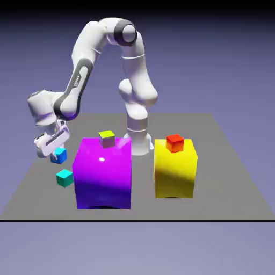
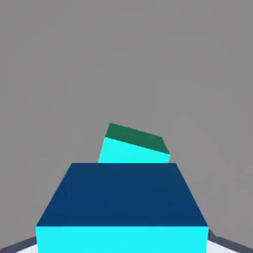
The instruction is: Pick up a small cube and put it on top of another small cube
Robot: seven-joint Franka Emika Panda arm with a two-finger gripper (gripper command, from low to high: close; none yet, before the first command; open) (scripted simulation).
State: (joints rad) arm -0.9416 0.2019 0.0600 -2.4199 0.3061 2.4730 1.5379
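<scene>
- A white Franka Panda arm (image 1: 140, 75) rises from the far side of a grey table (image 1: 225, 182), arches over, and reaches down at the exterior view's left.
- Its two-finger gripper (image 1: 58, 152) is closed on a small sky-blue cube (image 1: 59, 156), one finger on each side; whether the cube touches the table cannot be told.
- In the hand view, the held cube fills the bottom middle, with a dark blue side and a bright cyan face.
- A small teal cube (image 1: 64, 178) sits on the table nearer the camera, just beside the sky-blue one. In the hand view it lies turned at an angle, partly hidden behind the held cube.
- To the right of these in the exterior view stands a big glossy purple block (image 1: 103, 177) with a small yellow-green cube (image 1: 107, 138) on top.
- Farther right, a big yellow block (image 1: 174, 174) carries a small red cube (image 1: 175, 143).
</scene>
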